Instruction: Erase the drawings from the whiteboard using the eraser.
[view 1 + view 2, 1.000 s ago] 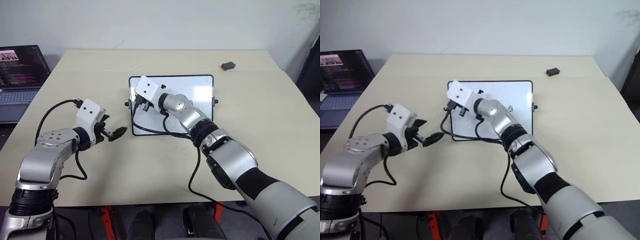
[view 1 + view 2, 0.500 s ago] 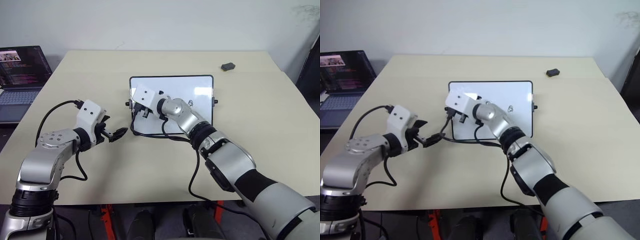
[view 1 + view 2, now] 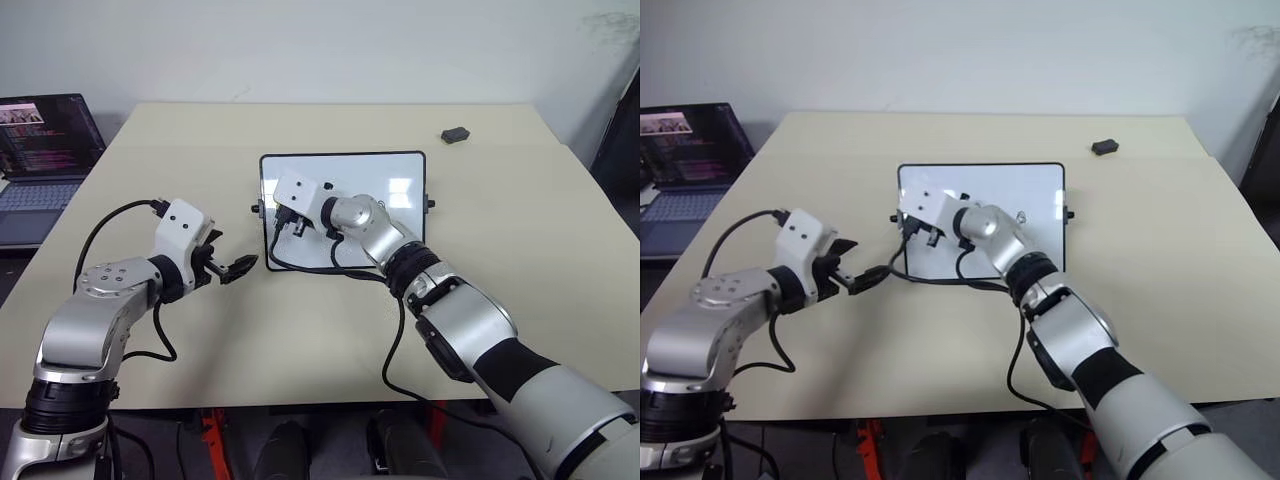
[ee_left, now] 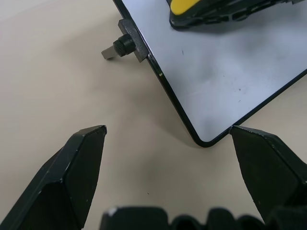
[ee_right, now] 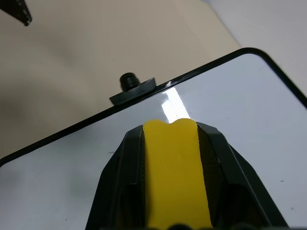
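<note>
The whiteboard (image 3: 395,170) lies flat in the middle of the table. My right gripper (image 5: 169,136) is shut on the yellow eraser (image 5: 171,167) and holds it low over the board's left part, near the side knob (image 5: 128,81). I cannot tell whether the eraser touches the surface. One small dark scribble of the drawings (image 3: 1021,215) sits to the right of that hand. My left gripper (image 3: 240,266) hovers open over the table, just left of the board's near left corner (image 4: 204,142), with nothing between its fingers.
A laptop (image 3: 40,150) stands beyond the table's left edge. A small dark grey object (image 3: 455,132) lies at the far right of the table. The right wrist's black cable (image 3: 300,266) loops over the board's near edge.
My right wrist has turned a little over the board's left part, still gripping the eraser. The left arm has not moved.
</note>
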You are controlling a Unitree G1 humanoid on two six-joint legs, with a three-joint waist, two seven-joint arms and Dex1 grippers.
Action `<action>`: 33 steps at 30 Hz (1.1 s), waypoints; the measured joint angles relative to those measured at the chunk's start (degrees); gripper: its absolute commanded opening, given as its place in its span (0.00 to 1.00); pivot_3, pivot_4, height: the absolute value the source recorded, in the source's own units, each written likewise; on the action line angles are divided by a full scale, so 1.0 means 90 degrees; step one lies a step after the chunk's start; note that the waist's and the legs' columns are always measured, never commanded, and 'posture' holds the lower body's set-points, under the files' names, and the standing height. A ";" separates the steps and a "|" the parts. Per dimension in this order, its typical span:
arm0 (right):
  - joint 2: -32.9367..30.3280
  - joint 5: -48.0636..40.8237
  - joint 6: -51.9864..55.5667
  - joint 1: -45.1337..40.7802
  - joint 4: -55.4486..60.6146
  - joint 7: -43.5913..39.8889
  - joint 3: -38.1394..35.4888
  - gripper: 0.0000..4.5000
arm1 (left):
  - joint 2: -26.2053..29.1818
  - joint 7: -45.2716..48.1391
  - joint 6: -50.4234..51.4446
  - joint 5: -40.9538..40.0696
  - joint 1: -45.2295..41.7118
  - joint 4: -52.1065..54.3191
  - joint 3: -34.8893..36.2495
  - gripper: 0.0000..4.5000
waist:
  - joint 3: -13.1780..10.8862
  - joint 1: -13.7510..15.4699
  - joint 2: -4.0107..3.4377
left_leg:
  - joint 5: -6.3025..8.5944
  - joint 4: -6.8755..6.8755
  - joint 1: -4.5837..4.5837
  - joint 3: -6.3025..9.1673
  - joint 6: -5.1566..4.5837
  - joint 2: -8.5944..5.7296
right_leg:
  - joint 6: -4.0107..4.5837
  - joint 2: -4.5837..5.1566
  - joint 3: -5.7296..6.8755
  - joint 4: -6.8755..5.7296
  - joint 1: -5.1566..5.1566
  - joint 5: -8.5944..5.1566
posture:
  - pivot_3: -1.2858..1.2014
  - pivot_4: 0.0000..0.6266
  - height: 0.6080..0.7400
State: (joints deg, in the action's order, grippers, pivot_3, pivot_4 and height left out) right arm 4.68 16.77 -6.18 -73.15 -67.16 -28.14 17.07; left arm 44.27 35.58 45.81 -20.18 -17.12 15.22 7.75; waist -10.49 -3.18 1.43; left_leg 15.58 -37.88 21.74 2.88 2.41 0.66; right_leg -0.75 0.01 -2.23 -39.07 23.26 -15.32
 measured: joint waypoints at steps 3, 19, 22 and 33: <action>-0.0031 0.0000 0.0059 0.0005 0.0062 -0.0085 0.0001 0.25 | -0.0003 0.0000 0.0000 0.0000 0.0000 0.0000 0.0000 1.00 | 0.0001 0.0006 0.0001 | 0.0000 -0.0001 0.0000 0.0001 0.0000 -0.0001 | 0.0000 0.0000 0.0001 0.0000 -0.0001 0.0000 | 0.52 0.24 1.00; -0.0393 0.0015 0.0033 0.0170 0.0357 -0.0128 0.0111 0.25 | -0.0063 -0.0004 0.0012 -0.0003 -0.0003 0.0030 -0.0006 1.00 | 0.0003 0.0094 0.0005 | -0.0002 -0.0003 0.0000 0.0004 0.0001 -0.0003 | -0.0001 0.0001 0.0001 0.0002 -0.0005 0.0000 | 0.52 0.24 1.00; -0.0439 0.0015 0.0034 0.0263 0.0470 -0.0240 0.0176 0.25 | -0.0065 -0.0003 0.0013 -0.0003 -0.0003 0.0031 -0.0006 1.00 | 0.0004 0.0093 0.0005 | -0.0002 -0.0003 -0.0005 0.0004 0.0001 -0.0003 | -0.0001 0.0000 0.0001 0.0000 -0.0008 0.0000 | 0.52 0.24 1.00; -0.0587 -0.0354 0.0336 0.0628 0.1214 -0.0724 -0.0052 0.25 | -0.0108 -0.0012 0.0019 -0.0022 -0.0008 0.0069 -0.0014 1.00 | 0.0002 0.0104 0.0003 | -0.0003 -0.0003 0.0007 0.0008 0.0000 -0.0003 | -0.0001 0.0001 0.0005 0.0008 -0.0004 0.0000 | 0.52 0.24 1.00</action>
State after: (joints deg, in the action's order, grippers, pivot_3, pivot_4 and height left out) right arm -0.61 13.59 -3.16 -67.50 -56.23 -34.66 16.60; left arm 43.29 35.48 45.98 -20.38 -17.19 15.84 7.63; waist -10.48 -2.24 1.45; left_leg 15.55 -37.91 21.80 2.95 2.40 0.63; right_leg -0.76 0.01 -2.19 -39.00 23.23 -15.32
